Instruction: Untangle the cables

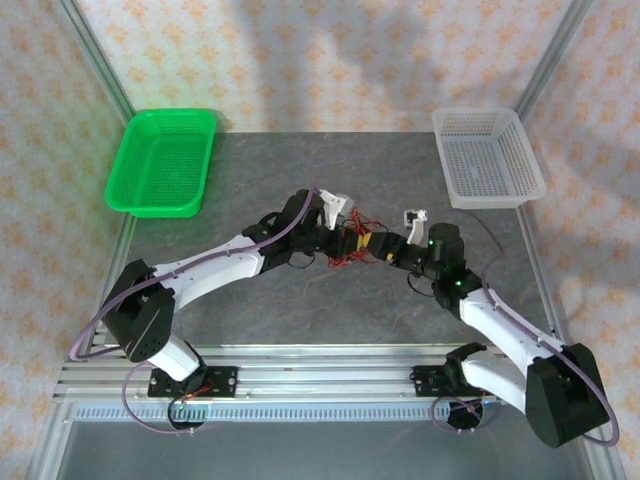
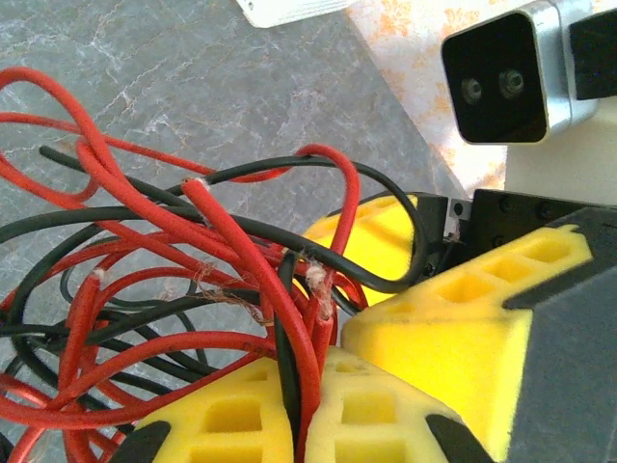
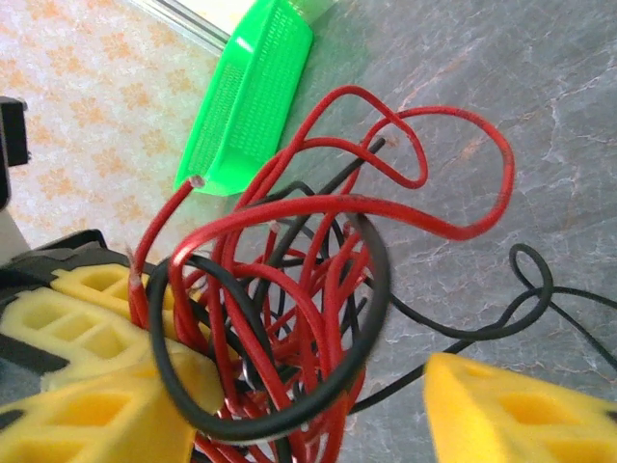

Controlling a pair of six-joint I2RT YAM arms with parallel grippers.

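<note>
Your left gripper (image 2: 301,386) has its yellow foam pads pressed together on a few red and black strands of the cables (image 1: 350,243). The tangle hangs between the two arms over the middle of the desk (image 1: 300,310), well apart from the green basket (image 1: 160,160).

Your right gripper (image 3: 313,386) stands with its pads apart. The bundle crowds against one pad (image 3: 106,415), and the other pad (image 3: 511,405) is clear of it.

The main risk is closing the right gripper on a whole handful. If it takes the same strands that the left one clamps, pulling the arms apart would likely cinch the snarl tighter, not loosen it.

Watch the thick black loop (image 3: 371,318) that wraps the red ones: it looks as if it would bind them under tension. A thin black strand (image 3: 525,265) curls into a small loop on the desk and could snag or draw into a knot.

The cut ends look frayed (image 2: 318,280), so they may catch on neighbours. The grippers sit very near each other, and a careless move could knock pad against pad.
</note>
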